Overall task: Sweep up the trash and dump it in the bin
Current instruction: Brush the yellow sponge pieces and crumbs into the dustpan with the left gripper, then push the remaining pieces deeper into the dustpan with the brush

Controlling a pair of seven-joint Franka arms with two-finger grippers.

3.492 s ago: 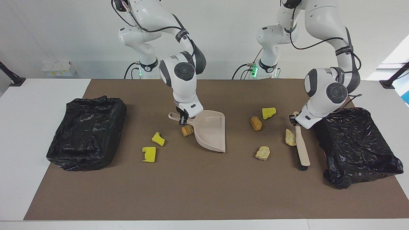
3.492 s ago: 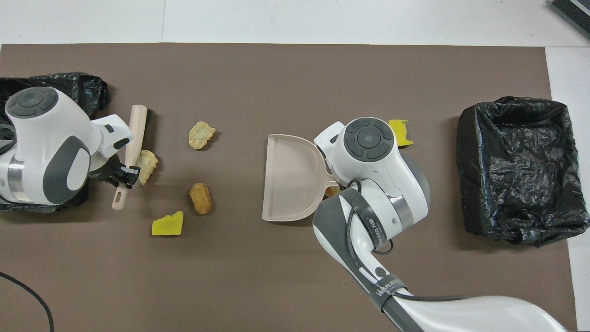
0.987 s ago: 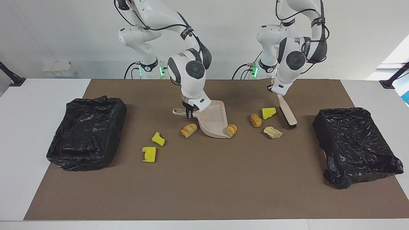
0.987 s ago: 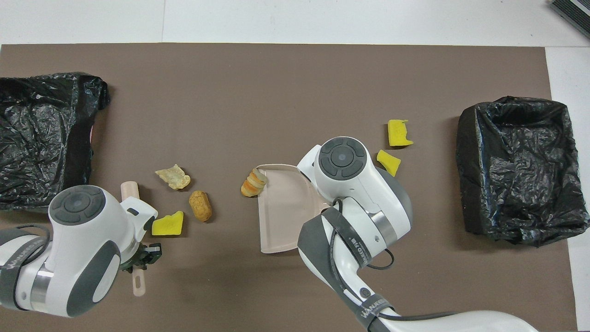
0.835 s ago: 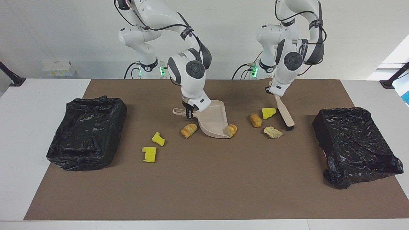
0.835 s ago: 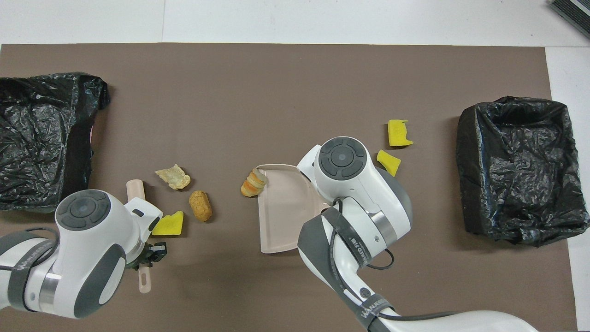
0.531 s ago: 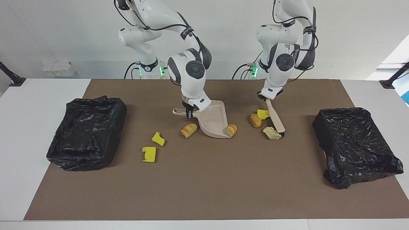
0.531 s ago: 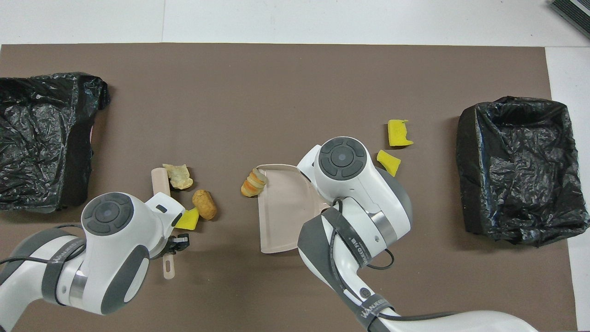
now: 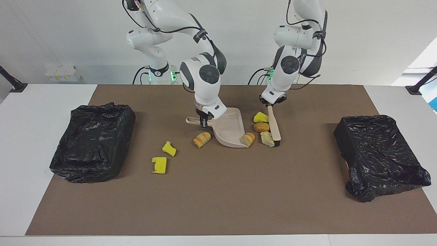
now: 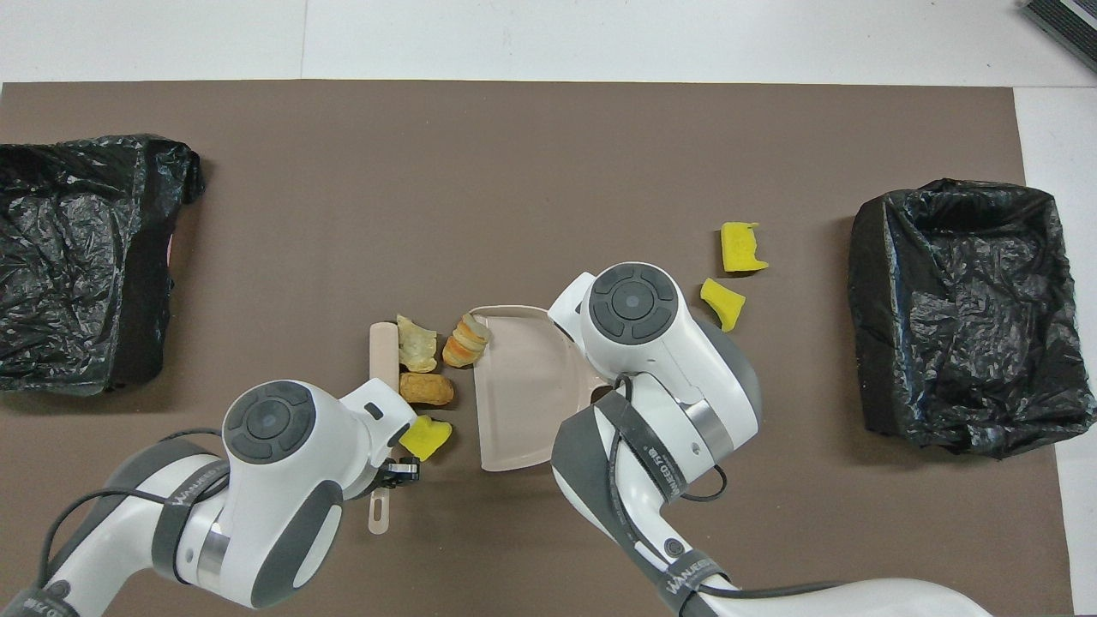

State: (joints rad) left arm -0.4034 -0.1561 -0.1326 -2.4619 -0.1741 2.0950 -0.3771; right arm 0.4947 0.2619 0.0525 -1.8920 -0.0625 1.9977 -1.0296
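My right gripper (image 9: 203, 121) is shut on the handle of the beige dustpan (image 9: 229, 131), which rests on the mat with its mouth toward the left arm's end. My left gripper (image 9: 272, 103) is shut on the brush (image 9: 274, 127). The brush presses three pieces of trash toward the dustpan: a yellow chunk (image 9: 260, 117), an orange-brown piece (image 9: 262, 127) and a pale lump (image 9: 267, 139). A bread-like piece (image 9: 247, 139) lies at the dustpan's lip. Another bread-like piece (image 9: 202, 139) lies beside the pan. Two yellow chunks (image 9: 169, 148) (image 9: 159, 165) lie toward the right arm's end.
A bin lined with a black bag (image 9: 92, 143) stands at the right arm's end of the brown mat. A second black-lined bin (image 9: 380, 153) stands at the left arm's end. The mat's part farthest from the robots (image 10: 514, 171) is bare.
My left arm has swept the brush toward the dustpan, pushing the three scraps along until they sit close to its mouth. The right arm has shifted the dustpan a little toward the robots.
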